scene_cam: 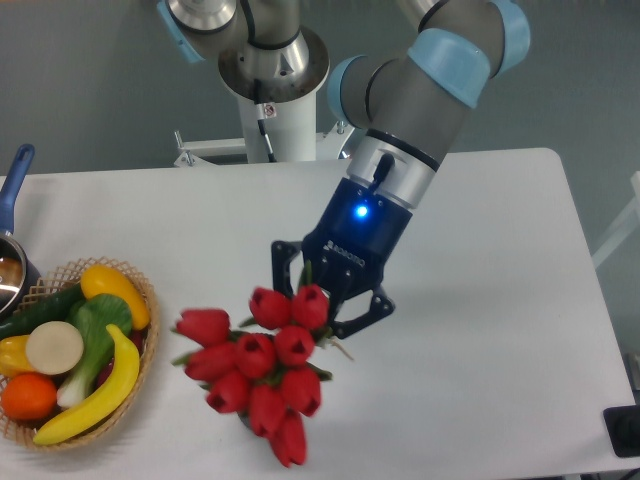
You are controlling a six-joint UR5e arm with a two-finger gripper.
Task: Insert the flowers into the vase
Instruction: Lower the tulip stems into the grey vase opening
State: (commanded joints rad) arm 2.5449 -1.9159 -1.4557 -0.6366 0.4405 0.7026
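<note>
The flowers [262,370], a bunch of red tulip heads with short green stems, hang in the air over the front middle of the table. My gripper [322,298] is shut on their stems, just above and right of the blooms, tilted toward the left. The vase is hidden behind the flower heads; only a sliver of dark shape shows beneath them, too small to tell apart.
A wicker basket [148,330] with toy fruit and vegetables sits at the left front. A pot with a blue handle [14,190] pokes in at the far left edge. A dark object [622,432] lies at the front right corner.
</note>
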